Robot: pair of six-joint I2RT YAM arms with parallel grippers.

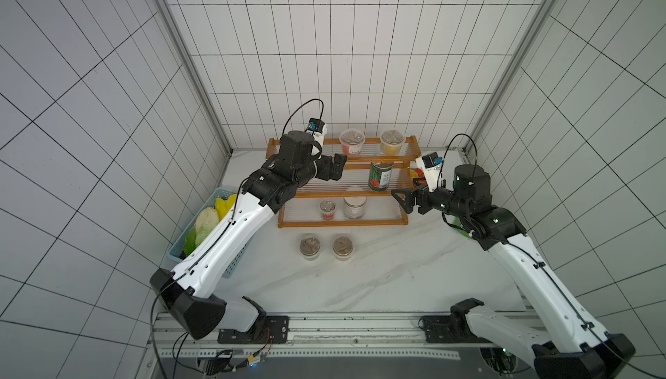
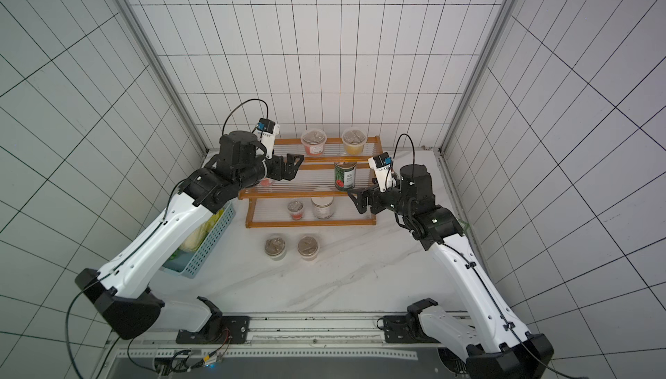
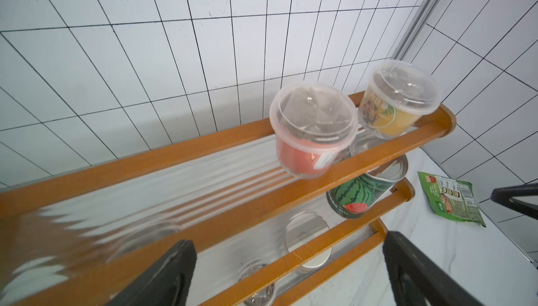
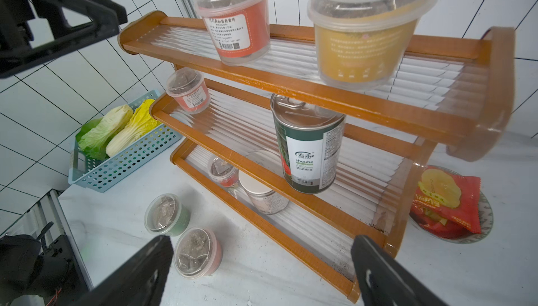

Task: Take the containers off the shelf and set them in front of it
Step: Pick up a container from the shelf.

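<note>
Black fingers [image 3: 163, 275] of the left gripper [image 3: 288, 239] fill the near edge of its wrist view, spread wide with nothing between them. In both top views it hangs over the left part of the shelf [image 1: 342, 223], above the middle tier and short of the top one. The right gripper [image 1: 402, 201] is likewise fully apart and empty, just off the shelf's right end and pointing toward the tin can [image 1: 380, 176]. Done: two containers, a green cup [image 4: 167, 214] and a reddish cup [image 4: 198, 252], stand upright side by side on the table [image 1: 378, 280] just in front of the bottom rail. Outstanding: six containers. The top tier carries a large red cup [image 1: 352, 141] and a yellow cup [image 1: 391, 141]. The middle tier carries the tin can and, at its left end, a small red cup [image 4: 187, 90], largely hidden under the left arm in both top views. The bottom tier carries a smaller red cup [image 1: 328, 209] beside a white-lidded jar [image 1: 355, 206]. Assessment: roughly a quarter complete. Neither gripper touches a container. The left one looks best placed for the large red cup, though its target cannot be told. The basket [image 4: 122, 167] and snack packet [image 4: 445, 199] are not part of the job.
</note>
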